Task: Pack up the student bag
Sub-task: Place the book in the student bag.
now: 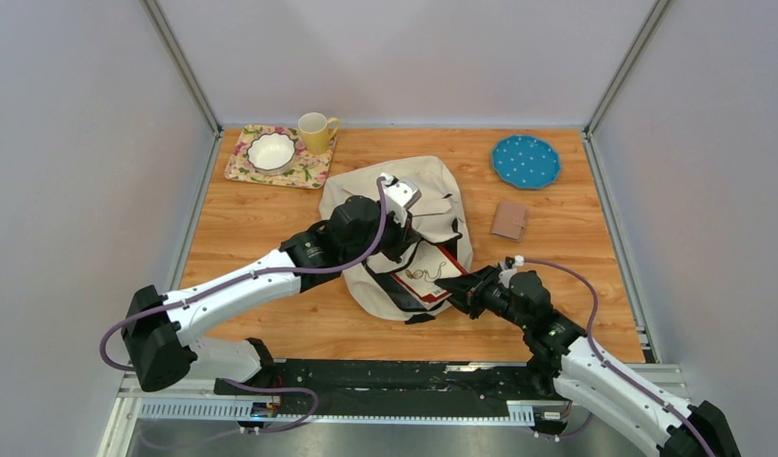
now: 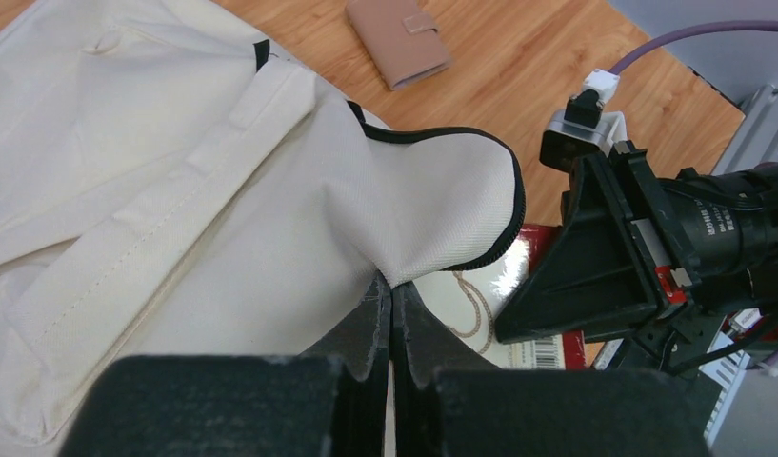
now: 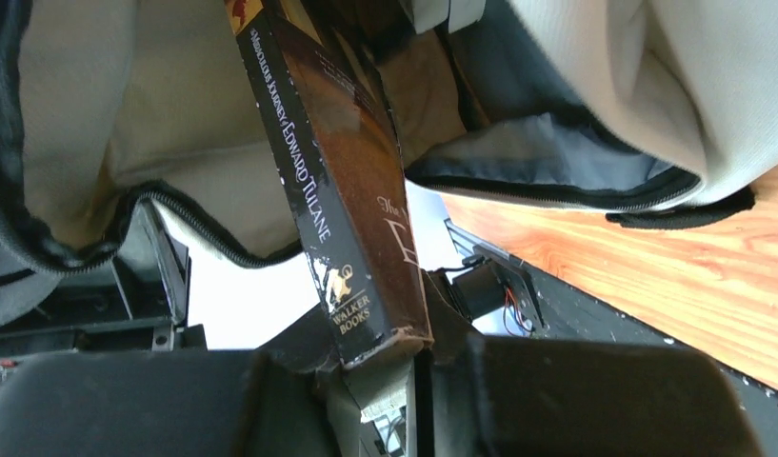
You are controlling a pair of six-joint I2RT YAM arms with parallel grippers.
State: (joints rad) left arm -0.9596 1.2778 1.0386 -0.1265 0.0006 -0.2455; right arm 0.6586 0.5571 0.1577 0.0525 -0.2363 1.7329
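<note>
The bag [image 1: 440, 181] lies mid-counter [image 1: 261, 214], long axis far-to-near, mouth facing the arms. The left claw [image 2: 392, 303] pinches its zipper rim; the right claw [image 3: 380, 367], at the mouth, grips a book [image 3: 351, 181].

From where I stand, the left arm [image 1: 242, 286] stretches long and low across the student bag [image 1: 440, 179], with the left gripper [image 2: 391, 293] pinched tight on the bag's zipper edge. The right arm [image 1: 580, 360] reaches to the bag's near opening, and the right gripper [image 3: 380, 347] is clamped on a book [image 3: 351, 209].
</note>
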